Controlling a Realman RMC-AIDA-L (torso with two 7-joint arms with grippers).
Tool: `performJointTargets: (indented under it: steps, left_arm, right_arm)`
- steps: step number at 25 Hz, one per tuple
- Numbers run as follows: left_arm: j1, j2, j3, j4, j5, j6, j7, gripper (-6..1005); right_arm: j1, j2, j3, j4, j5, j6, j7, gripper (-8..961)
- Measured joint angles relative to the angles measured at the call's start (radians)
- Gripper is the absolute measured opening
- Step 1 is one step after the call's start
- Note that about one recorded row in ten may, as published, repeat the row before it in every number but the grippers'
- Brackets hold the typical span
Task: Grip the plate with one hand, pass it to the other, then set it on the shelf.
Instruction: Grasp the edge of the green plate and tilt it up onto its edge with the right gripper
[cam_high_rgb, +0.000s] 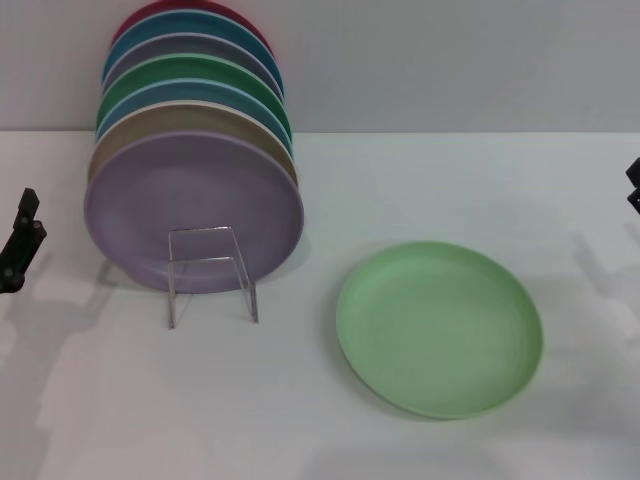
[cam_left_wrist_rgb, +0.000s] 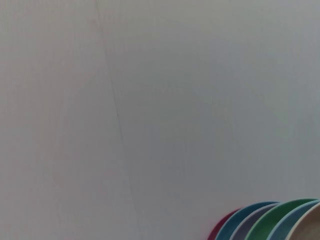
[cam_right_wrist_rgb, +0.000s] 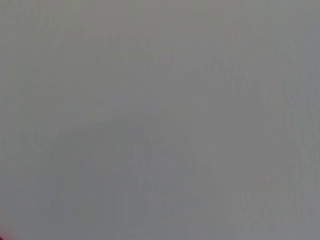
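Mint plate (cam_high_rgb: 439, 328): flat on white worktop (cam_high_rgb: 300, 420), right of clear rack (cam_high_rgb: 211, 272) holding lavender plate (cam_high_rgb: 192, 207). Left tool (cam_high_rgb: 20, 240), right tool (cam_high_rgb: 634, 185): at edges, jaw state cannot be told.

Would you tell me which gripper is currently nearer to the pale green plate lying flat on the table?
The right gripper is nearer, at the table's right edge, beyond the plate. The left gripper sits at the far left edge, past the clear rack.
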Motion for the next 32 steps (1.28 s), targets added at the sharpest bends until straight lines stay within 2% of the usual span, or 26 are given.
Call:
performJointTargets:
  steps: [5, 9, 10, 11, 12, 13, 14, 17, 18, 19, 21, 22, 23, 24, 25, 26, 27, 28, 29, 30, 32]
  left_arm:
    - [0.003, 0.0, 0.0, -0.007, 0.0, -0.001, 0.0, 802]
    - [0.002, 0.0, 0.0, -0.007, 0.0, -0.001, 0.0, 802]
    - [0.002, 0.0, 0.0, -0.007, 0.0, -0.002, 0.0, 802]
    - [0.0, 0.0, 0.0, -0.008, 0.0, -0.002, 0.0, 802]
    - [-0.001, 0.0, 0.0, -0.008, 0.0, -0.002, 0.0, 801]
    - [-0.003, 0.0, 0.0, -0.008, 0.0, -0.002, 0.0, 801]
    - [-0.005, 0.0, 0.0, -0.008, 0.0, -0.002, 0.0, 801]
    - [-0.01, 0.0, 0.001, -0.008, 0.0, -0.001, 0.0, 801]
    - [-0.011, 0.0, 0.001, -0.009, 0.0, -0.002, 0.0, 801]
    - [-0.011, 0.0, 0.001, -0.009, 0.0, -0.002, 0.0, 801]
    - [-0.012, 0.0, 0.001, -0.009, 0.0, -0.002, 0.0, 801]
    - [-0.013, 0.0, 0.001, -0.009, 0.0, -0.002, 0.0, 801]
    - [-0.014, 0.0, 0.001, -0.009, 0.0, -0.003, 0.0, 801]
    - [-0.014, 0.0, 0.001, -0.009, 0.0, -0.003, 0.0, 801]
    - [-0.014, 0.0, 0.0, -0.009, 0.0, -0.003, 0.0, 801]
    - [-0.016, 0.0, -0.001, -0.009, 0.0, -0.004, 0.0, 801]
    - [-0.016, 0.0, -0.001, -0.009, 0.0, -0.004, 0.0, 801]
    - [-0.019, 0.0, -0.001, -0.009, 0.0, -0.005, 0.0, 801]
    - [-0.019, 0.0, -0.001, -0.009, 0.0, -0.005, 0.0, 801]
    - [-0.019, 0.0, -0.001, -0.009, 0.0, -0.006, 0.0, 801]
    - [-0.022, 0.0, -0.001, -0.009, 0.0, -0.014, 0.0, 801]
  right_arm:
    - [0.008, -0.001, 0.005, 0.002, 0.001, 0.028, 0.015, 772]
    - [0.025, -0.007, -0.005, 0.018, -0.007, 0.001, 0.076, 770]
    - [0.036, -0.013, -0.03, 0.078, -0.035, -0.076, 0.177, 769]
    - [0.036, -0.013, -0.03, 0.078, -0.035, -0.076, 0.177, 769]
    - [0.035, -0.014, -0.053, 0.142, -0.072, -0.138, 0.244, 768]
    - [0.022, -0.014, -0.105, 0.289, -0.169, -0.275, 0.389, 768]
    - [0.022, -0.014, -0.105, 0.289, -0.169, -0.275, 0.389, 768]
    - [-0.003, -0.014, -0.226, 0.561, -0.399, -0.505, 0.686, 767]
    - [-0.009, -0.017, -0.28, 0.694, -0.579, -0.6, 0.903, 767]
    - [-0.009, -0.017, -0.28, 0.694, -0.579, -0.6, 0.903, 767]
    - [-0.01, -0.017, -0.299, 0.806, -0.779, -0.623, 1.129, 766]
    - [-0.009, -0.017, -0.301, 0.847, -0.859, -0.619, 1.223, 766]
    - [-0.001, -0.016, -0.304, 0.929, -1.045, -0.6, 1.443, 766]
    - [-0.001, -0.016, -0.304, 0.929, -1.045, -0.6, 1.443, 766]
    - [0.005, -0.017, -0.304, 0.964, -1.137, -0.582, 1.556, 766]
    - [0.024, -0.02, -0.3, 1.03, -1.338, -0.519, 1.785, 766]
    - [0.024, -0.02, -0.3, 1.03, -1.338, -0.519, 1.785, 765]
    - [0.05, -0.023, -0.293, 1.074, -1.516, -0.434, 1.95, 765]
    - [0.05, -0.023, -0.293, 1.074, -1.516, -0.434, 1.95, 765]
    - [0.084, -0.025, -0.291, 1.093, -1.671, -0.35, 2.059, 765]
    - [0.1, -0.024, -0.291, 1.094, -1.731, -0.319, 2.09, 765]
